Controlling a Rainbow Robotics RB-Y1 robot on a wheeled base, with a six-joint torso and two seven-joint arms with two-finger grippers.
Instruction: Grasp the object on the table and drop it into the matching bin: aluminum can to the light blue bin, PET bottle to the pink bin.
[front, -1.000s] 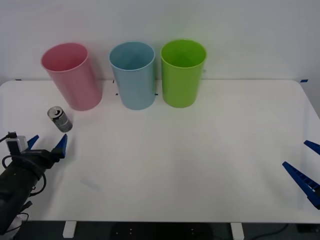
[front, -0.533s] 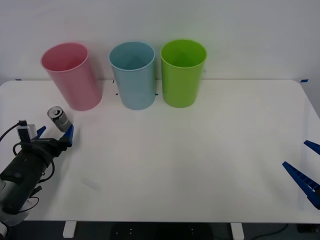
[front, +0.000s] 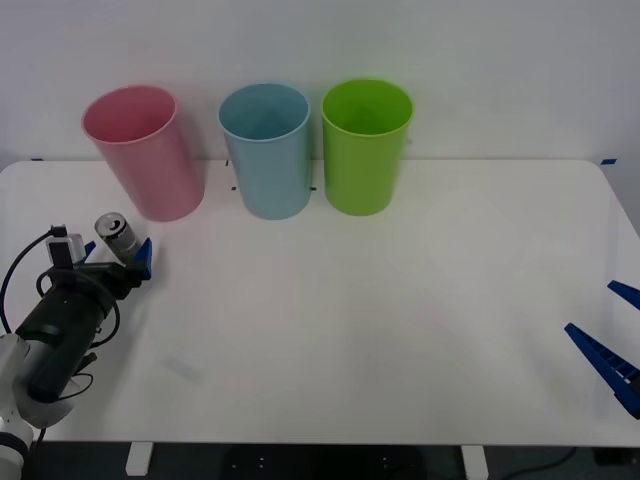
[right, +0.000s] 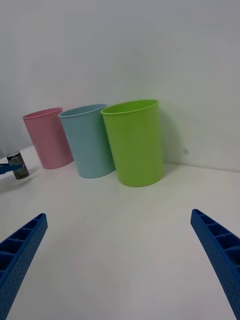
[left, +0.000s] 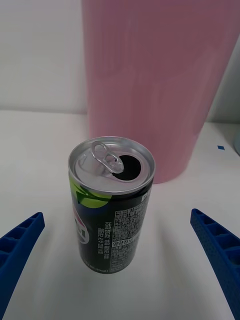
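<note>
Dark grey aluminum can (left: 111, 204): upright near worktop (front: 400, 300) left edge, before pink bin (front: 145, 150). My left pincer (front: 115, 256): advanced, fingers apart, now flanking can; closing next. Right pincer (front: 612, 340): parked, apart.

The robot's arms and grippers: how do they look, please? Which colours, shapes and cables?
The left gripper has blue ribbed fingers tapering to points, on a black rounded wrist with looping black cables and a small white block. The right gripper has the same blue, ribbed, dotted fingers.
</note>
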